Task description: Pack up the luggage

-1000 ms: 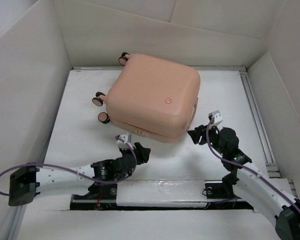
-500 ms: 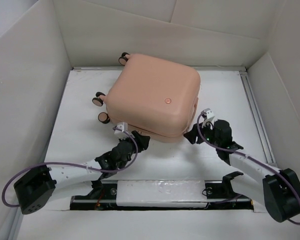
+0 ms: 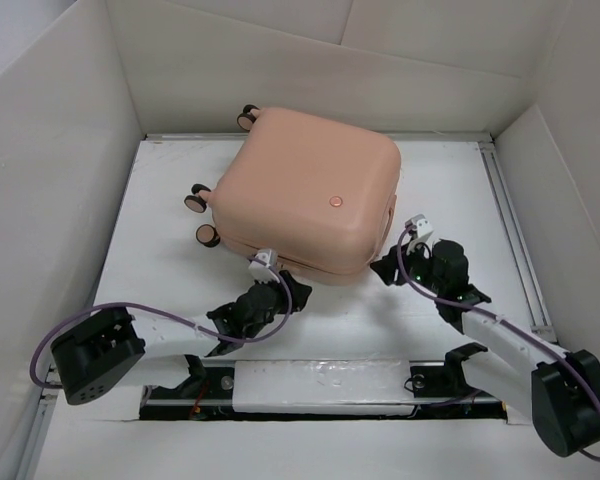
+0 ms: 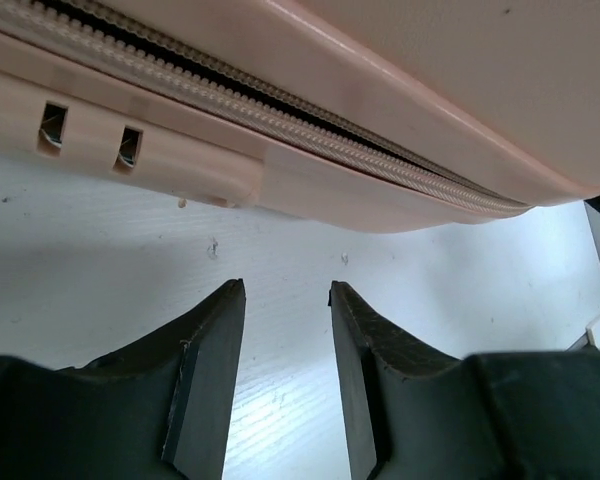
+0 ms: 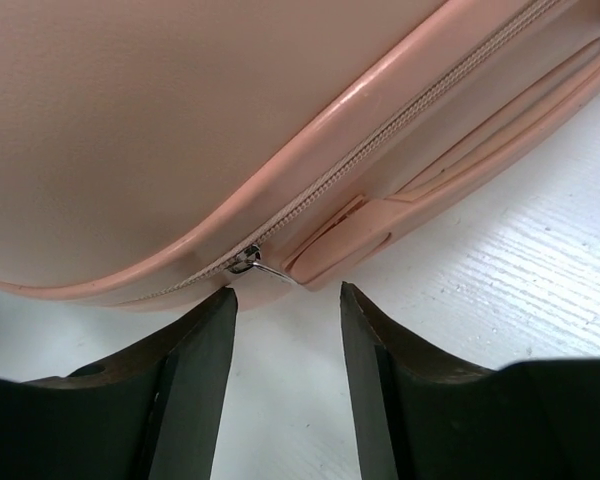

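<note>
The luggage (image 3: 305,190) is a peach-pink hard-shell suitcase, lying flat, lid down but unzipped along the near side, in the middle of the table, wheels (image 3: 196,201) pointing left. My left gripper (image 3: 288,288) sits just short of its near edge. In the left wrist view the left gripper (image 4: 285,290) is open over bare table, the zip seam (image 4: 280,100) of the luggage (image 4: 450,70) just ahead. My right gripper (image 3: 384,268) is at the near right corner. In the right wrist view it (image 5: 285,292) is open, with the metal zip pull (image 5: 252,262) of the luggage (image 5: 180,120) just beyond its fingertips.
White walls close in the table on the left, back and right. A metal rail (image 3: 510,220) runs along the right side, and another rail (image 3: 320,378) lies along the near edge between the arm bases.
My left arm has reached forward and to the right, up to the suitcase's near edge, and its jaws have narrowed. My right gripper is still at the suitcase's near right corner.
</note>
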`<state>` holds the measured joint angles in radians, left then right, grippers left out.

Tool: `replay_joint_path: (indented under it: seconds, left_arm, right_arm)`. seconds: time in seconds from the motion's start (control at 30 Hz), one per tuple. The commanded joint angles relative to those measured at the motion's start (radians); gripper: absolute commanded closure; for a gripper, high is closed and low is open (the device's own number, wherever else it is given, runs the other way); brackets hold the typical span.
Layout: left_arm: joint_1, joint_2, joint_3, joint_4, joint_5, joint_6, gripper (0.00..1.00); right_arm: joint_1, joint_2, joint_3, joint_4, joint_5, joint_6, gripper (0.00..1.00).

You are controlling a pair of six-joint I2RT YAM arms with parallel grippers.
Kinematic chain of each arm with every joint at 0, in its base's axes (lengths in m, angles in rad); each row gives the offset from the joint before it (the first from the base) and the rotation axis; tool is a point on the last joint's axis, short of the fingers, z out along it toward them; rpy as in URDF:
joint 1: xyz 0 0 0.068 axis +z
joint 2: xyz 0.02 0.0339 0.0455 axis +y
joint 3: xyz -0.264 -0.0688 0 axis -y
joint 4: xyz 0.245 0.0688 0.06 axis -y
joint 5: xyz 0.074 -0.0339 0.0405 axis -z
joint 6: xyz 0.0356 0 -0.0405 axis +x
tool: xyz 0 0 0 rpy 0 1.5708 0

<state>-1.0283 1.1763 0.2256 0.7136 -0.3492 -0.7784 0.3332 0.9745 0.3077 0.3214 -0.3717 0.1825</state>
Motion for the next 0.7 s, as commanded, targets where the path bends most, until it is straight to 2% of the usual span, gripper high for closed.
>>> replay_joint_path:
  seconds: [0.0, 0.07, 0.23, 0.3, 0.67]
  left_arm:
    - [-0.004, -0.004, 0.041, 0.069, 0.013, 0.025, 0.65]
    - [-0.004, -0.004, 0.041, 0.069, 0.013, 0.025, 0.66]
    - [-0.004, -0.023, 0.041, 0.069, 0.004, 0.034, 0.67]
    - [-0.004, -0.023, 0.041, 0.069, 0.004, 0.034, 0.67]
    - [-0.004, 0.025, 0.124, 0.069, -0.005, 0.062, 0.74]
  right_arm:
    - [-0.005, -0.036, 0.021, 0.143, 0.018, -0.031, 0.5]
    - [-0.005, -0.027, 0.03, 0.154, 0.002, -0.043, 0.51]
    - [-0.016, 0.056, 0.067, 0.176, -0.076, -0.075, 0.63]
    - [-0.016, 0.056, 0.067, 0.176, -0.09, -0.075, 0.65]
    - [-0.016, 0.009, 0.025, 0.208, -0.039, -0.064, 0.97]
